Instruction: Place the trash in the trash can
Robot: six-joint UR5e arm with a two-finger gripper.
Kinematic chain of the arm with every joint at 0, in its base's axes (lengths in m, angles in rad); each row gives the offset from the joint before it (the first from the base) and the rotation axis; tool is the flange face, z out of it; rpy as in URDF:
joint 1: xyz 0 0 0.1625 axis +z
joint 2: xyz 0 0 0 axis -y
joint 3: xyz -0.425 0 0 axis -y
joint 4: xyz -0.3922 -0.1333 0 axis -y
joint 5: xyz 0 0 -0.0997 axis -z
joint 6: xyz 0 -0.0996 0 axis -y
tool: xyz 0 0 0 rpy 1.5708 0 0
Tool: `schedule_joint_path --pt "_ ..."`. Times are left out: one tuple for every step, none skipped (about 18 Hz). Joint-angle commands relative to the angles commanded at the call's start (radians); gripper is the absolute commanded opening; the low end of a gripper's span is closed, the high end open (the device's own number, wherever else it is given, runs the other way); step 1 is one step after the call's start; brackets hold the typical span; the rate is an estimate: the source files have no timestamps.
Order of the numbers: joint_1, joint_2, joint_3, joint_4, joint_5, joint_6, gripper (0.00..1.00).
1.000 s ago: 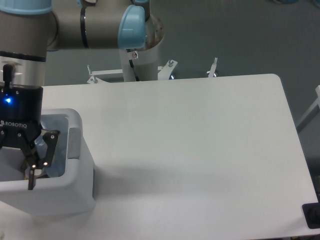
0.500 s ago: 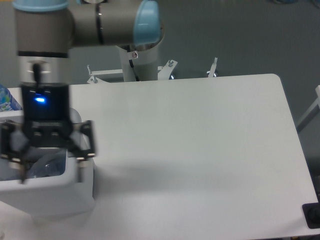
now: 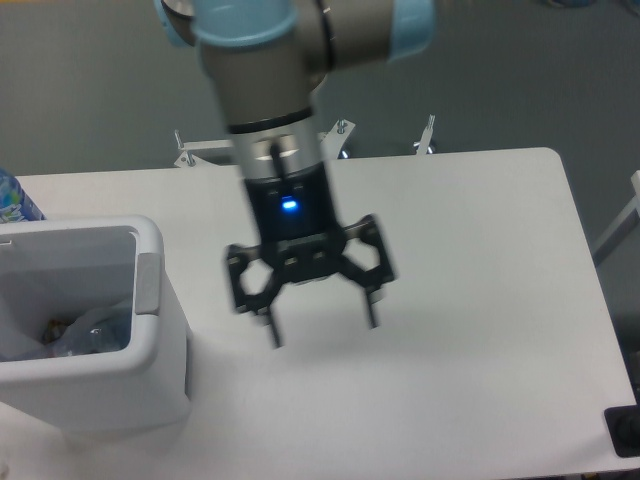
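The trash can [image 3: 150,345] is a white rectangular bin at the table's left front, with a greyish tab on its right wall. Inside it lies the trash [image 3: 92,332], clear bluish plastic crumpled at the bottom, partly hidden by the bin's walls. My gripper [image 3: 322,330] hangs over the middle of the table, well right of the bin, blurred by motion. Its two fingers are spread wide apart and nothing is between them.
A blue-patterned packet or bottle [image 3: 14,200] peeks in at the left edge behind the bin. The white table [image 3: 480,300] stretches right to a rounded far corner. A dark object [image 3: 626,430] sits at the lower right edge.
My gripper has left the bin and swung right over the table's middle, its fingers opened wide. The plastic now lies loose inside the bin.
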Motion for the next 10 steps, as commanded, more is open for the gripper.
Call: schedule_joint_path --pt "0.02 0.012 -0.006 -0.054 0.002 0.06 1.0" --pt "0.041 0.026 -0.009 -0.116 0.002 0.124 1.0" --pt "0.066 0.041 -0.021 -0.164 0.002 0.195 1.0" --pt "0.093 0.054 -0.034 -0.193 0.002 0.262 1.0" --pt "0.118 0.067 -0.046 -0.203 -0.002 0.311 1.0" --pt "0.141 0.08 -0.057 -0.206 -0.008 0.333 1.0" --pt "0.16 0.09 -0.066 -0.206 -0.014 0.338 1.0" --pt "0.181 0.095 -0.071 -0.206 -0.024 0.34 1.0" --pt "0.201 0.095 -0.072 -0.206 -0.035 0.34 1.0" --pt "0.212 0.095 -0.072 -0.206 -0.038 0.341 1.0"
